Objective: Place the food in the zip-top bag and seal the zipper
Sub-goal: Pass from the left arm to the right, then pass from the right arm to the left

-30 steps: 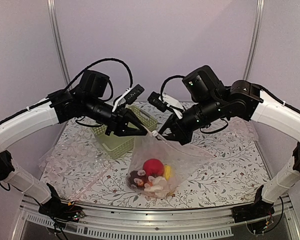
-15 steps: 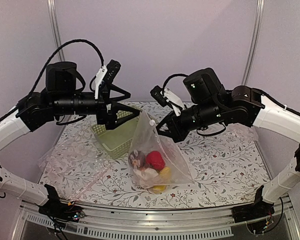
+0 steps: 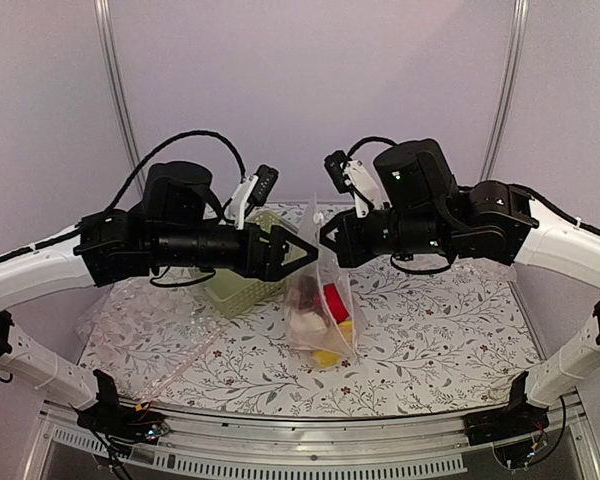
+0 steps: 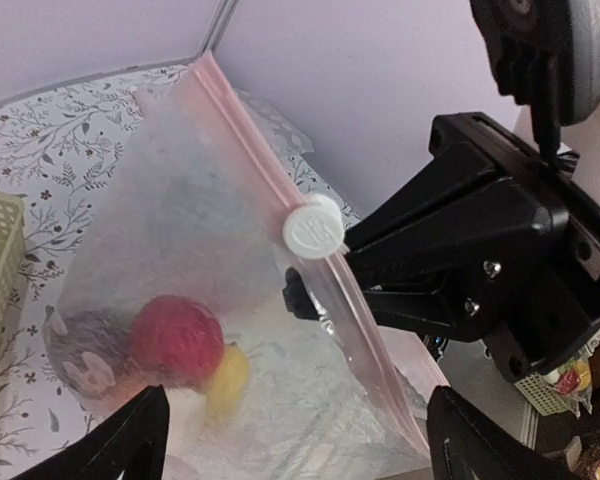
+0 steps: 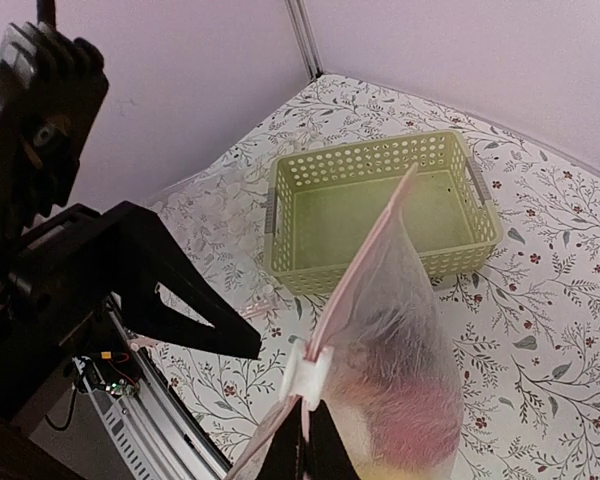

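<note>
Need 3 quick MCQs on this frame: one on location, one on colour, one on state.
1. Where is the food? A in the green basket; B in the zip-top bag; C none visible.
2. Slider colour? A blue; B black; C white.
3. Left fingers? A open, empty; B shut on the bag; C shut on the slider.
Key: B, the toys show through the hanging clear plastic and the basket is empty; C, a white tab sits on the pink zipper; A, both fingers are spread wide with nothing between them gripped.
</note>
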